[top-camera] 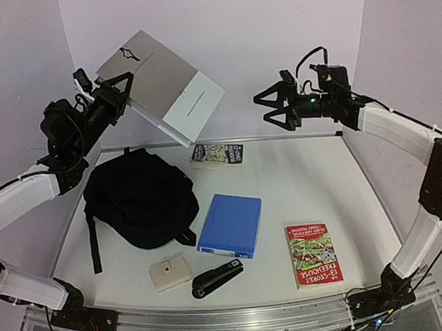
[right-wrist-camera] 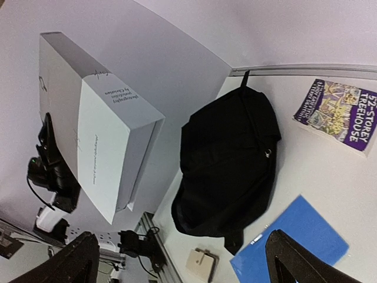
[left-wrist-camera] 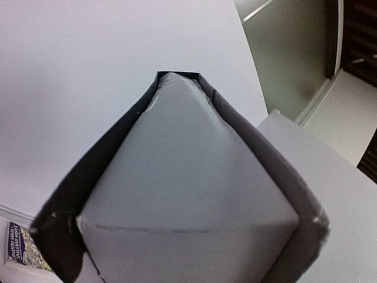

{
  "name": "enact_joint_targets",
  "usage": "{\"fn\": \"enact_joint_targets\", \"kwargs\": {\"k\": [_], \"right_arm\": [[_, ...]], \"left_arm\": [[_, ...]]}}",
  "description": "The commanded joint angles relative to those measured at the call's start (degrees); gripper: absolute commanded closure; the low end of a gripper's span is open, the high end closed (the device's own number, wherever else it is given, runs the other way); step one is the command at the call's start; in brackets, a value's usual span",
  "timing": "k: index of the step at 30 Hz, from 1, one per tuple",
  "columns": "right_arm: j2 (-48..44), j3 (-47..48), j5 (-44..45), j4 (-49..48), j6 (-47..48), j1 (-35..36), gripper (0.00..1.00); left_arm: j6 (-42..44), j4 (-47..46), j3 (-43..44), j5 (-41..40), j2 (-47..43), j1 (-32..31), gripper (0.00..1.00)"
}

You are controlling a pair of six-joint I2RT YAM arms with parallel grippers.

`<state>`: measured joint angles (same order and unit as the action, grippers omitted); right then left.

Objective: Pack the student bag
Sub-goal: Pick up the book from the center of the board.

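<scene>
While your left gripper point(top-camera: 124, 90) was raised high over the far left of the table point(top-camera: 300, 182), you had it clamped on a corner of a large grey book point(top-camera: 160, 86), its jaws part-way closed on the cover. The book hung in the air, tilted, with its white spine end sloping down toward the middle of the table. In the left wrist view the book filled nearly the whole picture, with a dark finger point(left-wrist-camera: 88, 183) running along each side of it.

Your right gripper point(top-camera: 274, 110) hung in the air on the far right, well above the table, with its jaws spread wide and nothing between them.

The student bag point(top-camera: 138, 196) lay flat on the left half of the table, below the lifted book and clear of it, with one strap trailing toward the near edge. I could not tell whether its zip was open.

Just right of the bag lay a blue folder point(top-camera: 230, 225). A purple paperback point(top-camera: 218, 154) lay at the far edge and a red paperback point(top-camera: 311, 253) near the right front. A beige case point(top-camera: 170, 272) and a black stapler point(top-camera: 217, 278) lay side by side at the near edge.
</scene>
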<state>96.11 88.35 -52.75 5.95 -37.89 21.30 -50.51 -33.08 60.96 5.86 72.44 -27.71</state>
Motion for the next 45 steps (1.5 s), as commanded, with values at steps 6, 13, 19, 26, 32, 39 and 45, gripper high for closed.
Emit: {"fn": "enact_joint_targets", "kwargs": {"k": [6, 13, 19, 26, 32, 39, 45], "right_arm": [[8.93, 4.92, -3.16, -29.7, -20.99, 9.28, 0.02], [15.26, 5.92, -1.41, -52.08, -35.78, 11.23, 0.02], [16.94, 7.76, 0.58, -51.68, -34.94, 12.37, 0.03], [18.15, 9.09, 1.29, -51.73, -35.51, 13.49, 0.23], [18.48, 7.89, 2.34, -51.32, -36.44, 13.59, 0.49], [16.33, 4.99, 0.54, -48.77, -34.85, 13.19, 0.7], [12.76, 0.5, 0.11, -46.48, -32.43, 10.35, 0.87]], "left_arm": [[-13.55, -27.02, -3.75, -9.79, 6.03, -0.06, 0.85], [-18.7, -29.61, -2.99, -8.62, 9.83, -1.11, 0.84], [-19.64, -29.49, -2.67, -7.68, 10.84, -1.99, 0.83], [-21.61, -29.93, -2.54, -6.8, 13.56, -3.16, 0.81], [-18.76, -28.55, -1.28, -6.04, 14.65, -4.38, 0.8], [-9.95, -6.33, 0.95, -1.71, 9.48, -4.81, 0.64], [-0.39, 17.1, 2.18, -2.82, 2.16, -4.72, 0.22]]}}
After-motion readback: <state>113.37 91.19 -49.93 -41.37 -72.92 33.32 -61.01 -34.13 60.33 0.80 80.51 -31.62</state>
